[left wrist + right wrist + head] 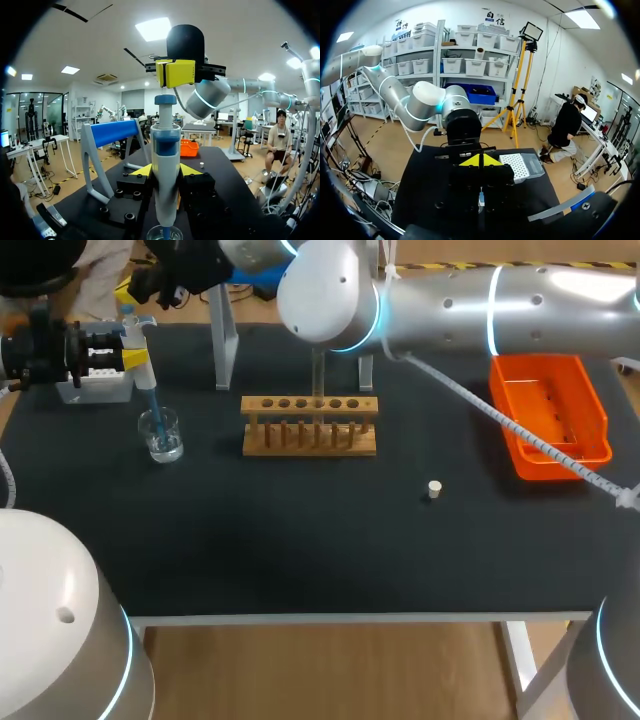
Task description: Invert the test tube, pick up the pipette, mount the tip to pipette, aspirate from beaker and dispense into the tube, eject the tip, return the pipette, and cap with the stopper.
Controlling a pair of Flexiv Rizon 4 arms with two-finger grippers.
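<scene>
At the left end of the worktop [300, 540], the left claw [165, 171] is pinching the pipette [146, 390] from two sides, with one yellow tip on each side of its body. The pipette stands straight up and down. Its thin lower end points down into the beaker [161, 435], which sits right under the claw. How deep the end goes is too hard to tell.

The robot looks to be at the step of sucking up liquid from the beaker. After that, the liquid has to go into the test tube [318, 380]. What matters most is where that tube is. It lies to the robot's right of the beaker, well apart from it, over the wooden rack [310, 427] in the middle. It stands upright too. So the pipette would need to lift straight up out of the beaker, go sideways to the right, and come down over the tube's mouth.

The right claw [480, 161] has its yellow tips pressed close and holds them just over the top of the pipette, the thin thing under them in the right wrist view. The left arm is the one holding the pipette. The small stopper [434, 489] lies alone on the worktop, to the right of the rack, nearer the right arm
</scene>
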